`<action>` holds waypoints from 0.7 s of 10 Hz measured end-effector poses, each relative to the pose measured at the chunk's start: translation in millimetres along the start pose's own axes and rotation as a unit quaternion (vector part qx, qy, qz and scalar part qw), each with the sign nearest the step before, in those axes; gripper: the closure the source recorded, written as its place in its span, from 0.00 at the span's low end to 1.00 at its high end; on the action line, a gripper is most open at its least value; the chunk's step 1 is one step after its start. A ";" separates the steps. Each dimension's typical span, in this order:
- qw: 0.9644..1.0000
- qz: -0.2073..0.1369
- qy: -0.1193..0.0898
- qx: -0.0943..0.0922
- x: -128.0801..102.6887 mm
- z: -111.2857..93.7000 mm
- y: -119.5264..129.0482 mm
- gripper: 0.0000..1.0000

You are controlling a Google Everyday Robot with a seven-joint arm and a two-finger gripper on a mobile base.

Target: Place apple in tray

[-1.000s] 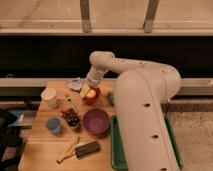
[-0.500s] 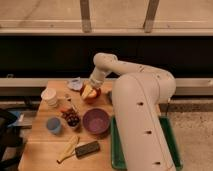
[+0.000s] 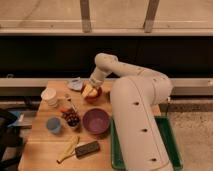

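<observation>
**Camera view: sole view, looking down on the table**

1. Wooden table top (image 3: 42, 145), light brown, carrying all the items below.
2. Gripper (image 3: 91, 85), white, at the end of the white arm (image 3: 135, 107). It is lowered onto the far middle of the table, right at the apple. Whether it is open, closed or gripping cannot be told.
3. Apple (image 3: 88, 91), small, round and pale yellow with a reddish blush. It sits at or in the round red-orange bowl (image 3: 98, 94), touching or just under the gripper, and is not yet lifted.
4. Tray (image 3: 171, 137), large, shallow, green rectangular plastic. It lies at the right edge, well apart from the apple and largely hidden by the arm.
5. Round purple bowl (image 3: 96, 121), between the apple and the near edge.
6. Dark grape cluster (image 3: 72, 118), white cup (image 3: 49, 95), blue cup (image 3: 53, 125), yellow banana (image 3: 68, 149).

**Risk notes (judgement)**

- The round fruit may roll or squirt out of an off-centre grip.
- A shallow grasp may drag the red-orange bowl, or tip it against its neighbours.
- A low carry toward the tray could clip the purple bowl.
- The arm hides the tray, so the release may land on the rim.
</observation>
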 end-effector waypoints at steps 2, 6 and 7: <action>1.000 0.000 -0.002 -0.004 -1.1 5.3 1.0 0.49; 1.000 -0.001 -0.006 -0.012 -0.9 12.6 3.7 0.89; 1.000 -0.002 -0.007 -0.013 -0.7 12.7 4.0 0.97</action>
